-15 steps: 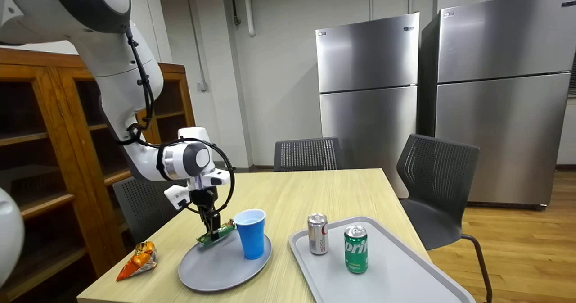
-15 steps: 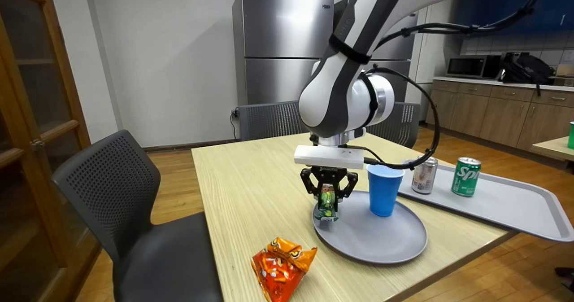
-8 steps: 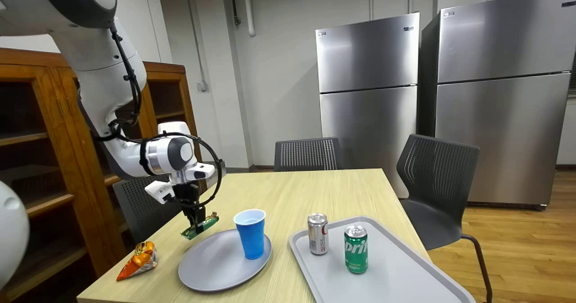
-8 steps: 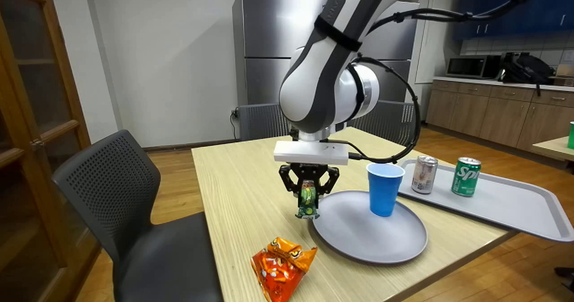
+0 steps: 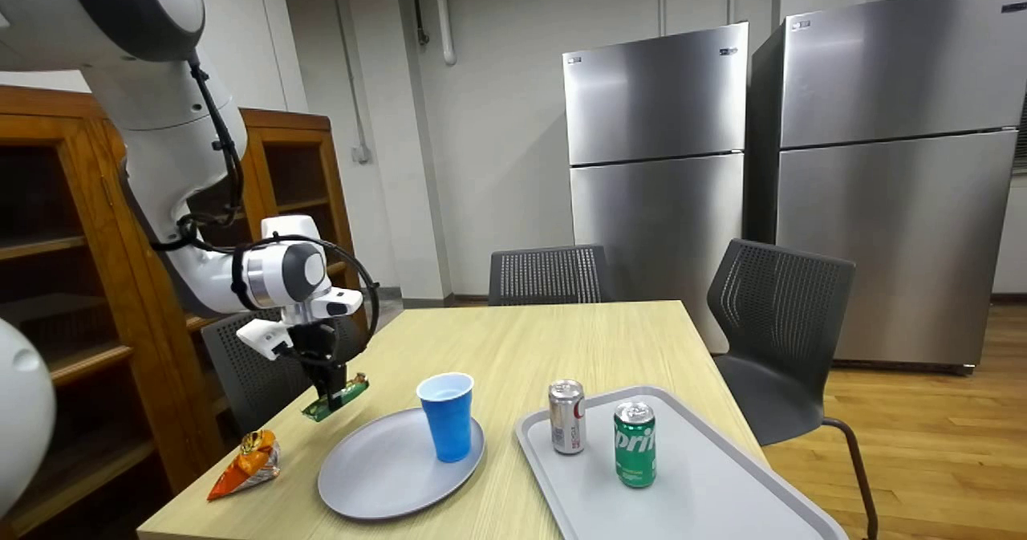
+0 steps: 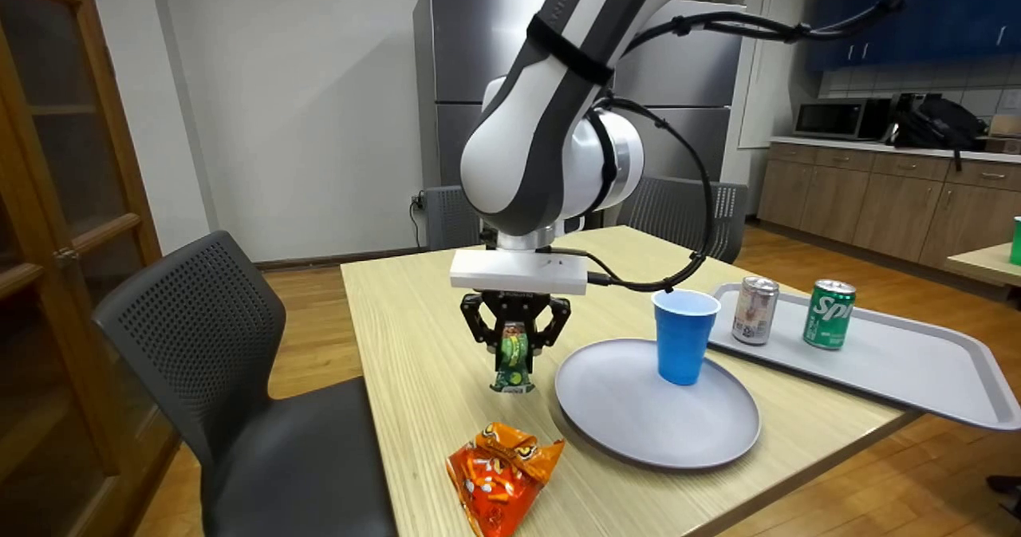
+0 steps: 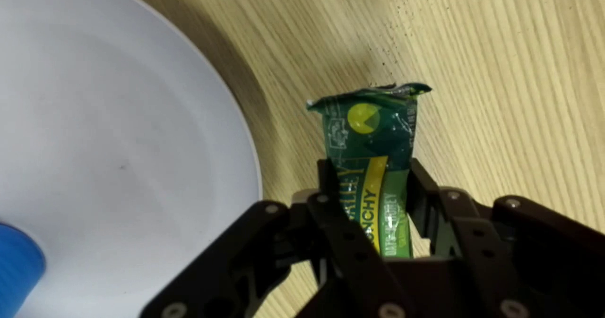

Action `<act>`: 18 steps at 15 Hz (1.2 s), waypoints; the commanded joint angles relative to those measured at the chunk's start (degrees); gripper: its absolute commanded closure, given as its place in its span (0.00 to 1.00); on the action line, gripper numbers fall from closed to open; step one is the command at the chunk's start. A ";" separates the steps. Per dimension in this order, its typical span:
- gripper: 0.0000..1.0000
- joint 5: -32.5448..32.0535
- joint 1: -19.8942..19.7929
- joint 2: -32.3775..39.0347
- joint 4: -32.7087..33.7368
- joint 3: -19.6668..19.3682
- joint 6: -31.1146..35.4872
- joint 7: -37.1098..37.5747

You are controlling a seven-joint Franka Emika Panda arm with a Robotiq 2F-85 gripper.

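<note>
I count one plate, one cup, two cans, one tray and one orange bag, and my arm is bent with the pincer pointing down, grasping one snack bar above the surface, near the plate.

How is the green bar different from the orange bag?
The bar is long and narrow; the bag is broader and crumpled. The bar is mostly green; the bag is orange and red. The gripper holds the bar; the bag lies on the table. Both look shiny.
</note>
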 commanded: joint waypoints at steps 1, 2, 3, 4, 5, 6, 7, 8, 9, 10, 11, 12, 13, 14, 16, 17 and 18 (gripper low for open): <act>0.87 -0.63 0.07 2.45 3.45 0.63 -1.67 -0.80; 0.87 -0.58 0.02 3.15 3.98 0.73 -1.55 -1.06; 0.87 -0.60 0.07 3.78 4.44 0.70 -1.56 -1.19; 0.87 -0.56 0.08 4.27 4.83 0.68 -1.54 -1.36; 0.87 -0.55 0.11 4.76 5.22 0.61 -1.60 -1.53; 0.87 -0.50 0.10 5.17 5.51 0.59 -1.62 -1.75; 0.87 -0.55 0.18 5.64 5.89 0.48 -1.61 -1.86; 0.87 -0.50 0.16 6.07 6.22 0.46 -1.62 -2.02; 0.87 -0.46 0.14 6.36 6.44 0.46 -1.64 -2.18; 0.87 -0.48 0.13 6.67 6.68 0.45 -1.62 -2.44; 0.87 -0.43 0.12 6.97 6.91 0.46 -1.71 -2.66; 0.87 -0.39 0.10 7.09 6.96 0.45 -1.71 -2.93; 0.87 -0.36 0.14 7.29 7.09 0.42 -1.70 -3.14; 0.87 -0.31 0.15 7.42 7.15 0.43 -1.70 -3.32; 0.87 -0.28 0.24 7.58 7.19 0.36 -1.59 -3.49; 0.87 -0.25 0.24 7.69 7.26 0.36 -1.63 -3.59; 0.87 -0.14 0.17 7.67 7.19 0.45 -1.72 -3.71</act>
